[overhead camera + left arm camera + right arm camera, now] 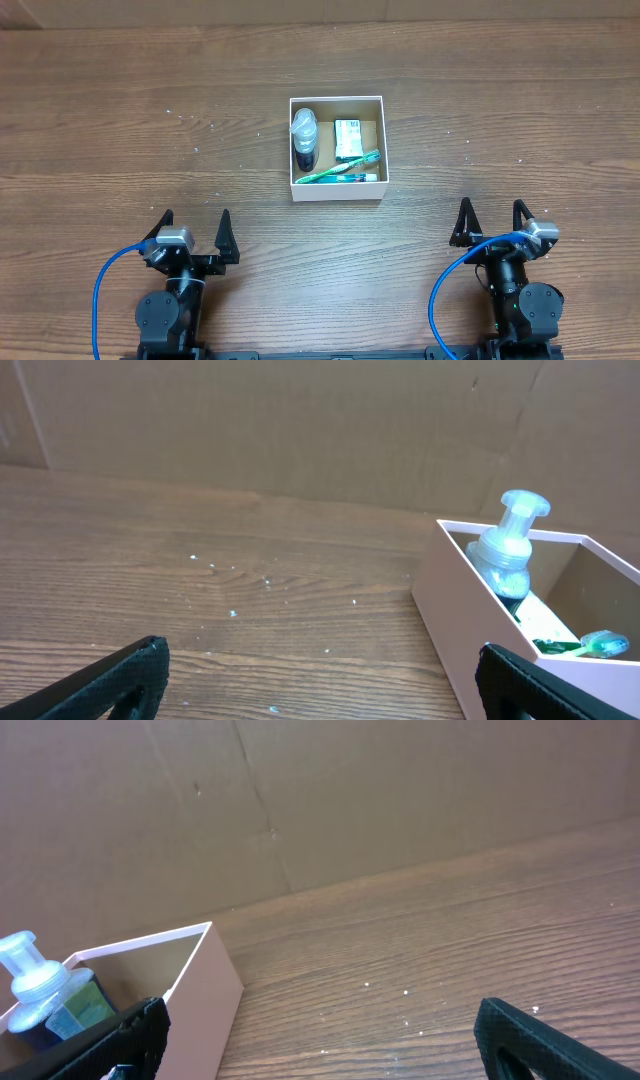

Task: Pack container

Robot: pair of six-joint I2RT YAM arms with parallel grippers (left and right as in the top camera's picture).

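Observation:
The container (337, 190), a small square white-walled box with a tan floor, stands on the table's middle. In it lie a clear pump bottle (304, 138) with dark liquid on the left, a small green-and-white packet (347, 138), and a green toothbrush (340, 168) beside a tube along the near wall. The bottle (508, 555) and box wall (455, 620) show in the left wrist view; they also show in the right wrist view, bottle (40, 990) and box wall (205, 995). My left gripper (196, 233) and right gripper (493, 220) are open and empty near the front edge.
A brown cardboard wall (300, 430) stands behind the wooden table (120, 120). Blue cables (105, 290) loop from both arm bases at the front.

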